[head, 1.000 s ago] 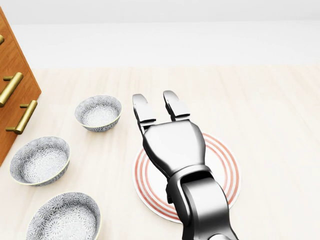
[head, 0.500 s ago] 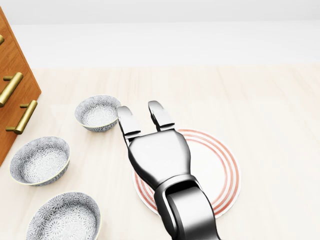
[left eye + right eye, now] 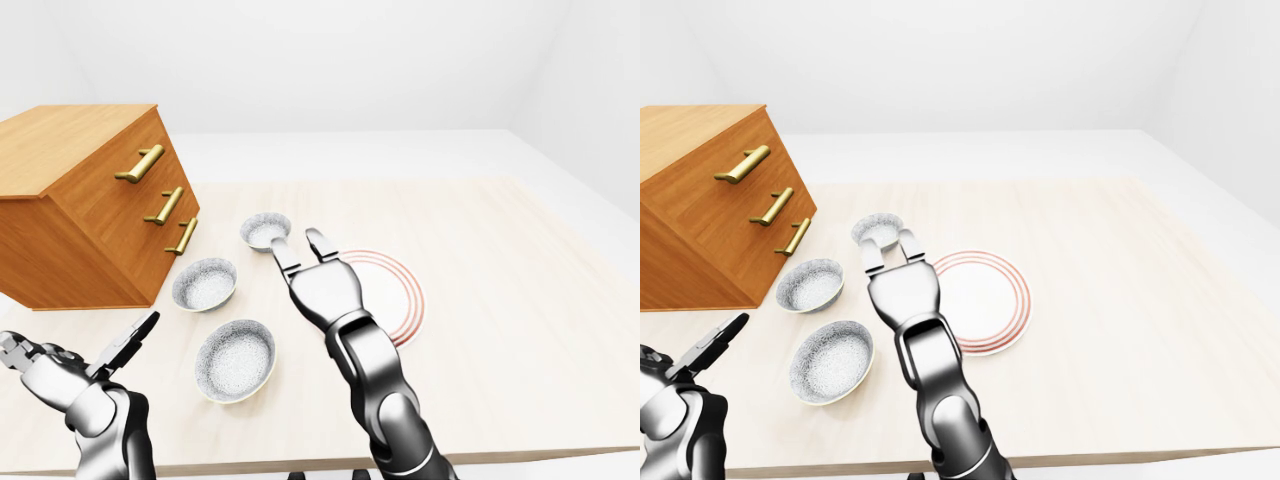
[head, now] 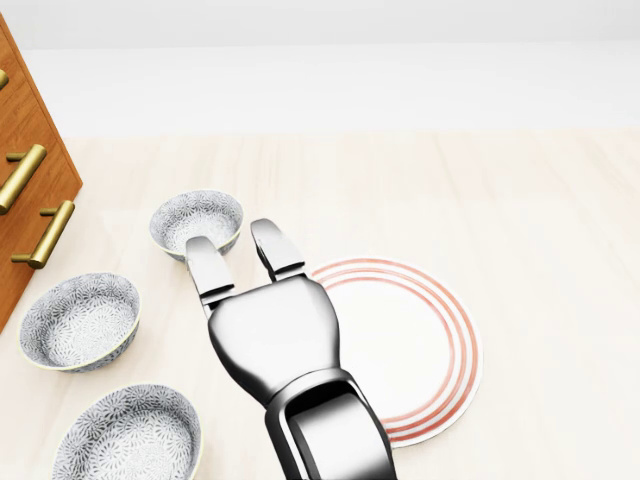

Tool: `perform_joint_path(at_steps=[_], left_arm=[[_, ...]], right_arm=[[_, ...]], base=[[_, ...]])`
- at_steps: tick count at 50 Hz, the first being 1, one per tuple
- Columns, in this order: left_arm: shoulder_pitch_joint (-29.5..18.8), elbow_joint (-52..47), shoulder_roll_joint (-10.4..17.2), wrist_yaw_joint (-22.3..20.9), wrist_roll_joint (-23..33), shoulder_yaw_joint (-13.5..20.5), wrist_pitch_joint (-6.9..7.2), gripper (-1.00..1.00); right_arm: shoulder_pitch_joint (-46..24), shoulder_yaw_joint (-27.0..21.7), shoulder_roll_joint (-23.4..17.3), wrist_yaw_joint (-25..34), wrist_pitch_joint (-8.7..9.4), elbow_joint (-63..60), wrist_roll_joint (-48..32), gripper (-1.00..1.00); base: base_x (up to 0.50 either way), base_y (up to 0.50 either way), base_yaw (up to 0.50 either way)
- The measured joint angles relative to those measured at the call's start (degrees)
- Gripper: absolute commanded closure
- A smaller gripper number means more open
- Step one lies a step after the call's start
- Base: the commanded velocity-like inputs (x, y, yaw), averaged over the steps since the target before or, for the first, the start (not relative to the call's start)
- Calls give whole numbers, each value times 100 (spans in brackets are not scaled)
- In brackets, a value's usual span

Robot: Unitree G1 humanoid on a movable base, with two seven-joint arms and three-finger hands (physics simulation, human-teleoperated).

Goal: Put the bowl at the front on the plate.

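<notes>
**A:** Which bowl is it after?

**B:** My guess is the low bowl in the head view, at about 8 o'clock from the plate. The right hand lies over the plate's 9 o'clock edge with its fingers aimed toward 11 o'clock, right at the top bowl.

**A:** Has it got hold of it?

**B:** No. The two fingers I can see are apart and hold nothing, and the thumb is hidden under the palm. One fingertip overlaps the top bowl's rim at 6 o'clock, but I can't tell whether it touches or hovers above.

**A:** Why spread like that?

**B:** Probably so the rim can pass between fingers and thumb before they pinch.

**A:** And the other two bowls?

**B:** The mid bowl is at 9 o'clock from the plate and the top bowl at about 10. They sit on the table in a line beside the drawers, apart from each other.

**A:** The left hand?

**B:** The left hand is low at 7 o'clock in the left-eye view, with fingers splayed and empty. It looks parked out of the way.

**A:** Any risk?

**B:** The bowl is shallow and likely slick. A poor pinch could nudge it away.
</notes>
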Motion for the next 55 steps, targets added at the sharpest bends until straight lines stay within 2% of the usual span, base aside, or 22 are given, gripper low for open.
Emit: perform_joint_path(at_steps=[9, 24, 55], left_arm=[[-2, -10, -2, 0, 1, 6, 6, -100], [-12, 63, 10, 0, 0, -15, -69, -100], [-6, 103, 3, 0, 20, -35, -136, -100]], right_arm=[[105, 263, 54, -26, 0, 230, 35, -100], [188, 527, 106, -113, 0, 518, 156, -100], [265, 465, 68, -285, 0, 427, 249, -100]], base=[[0, 0, 0], [0, 0, 0], [0, 0, 0]])
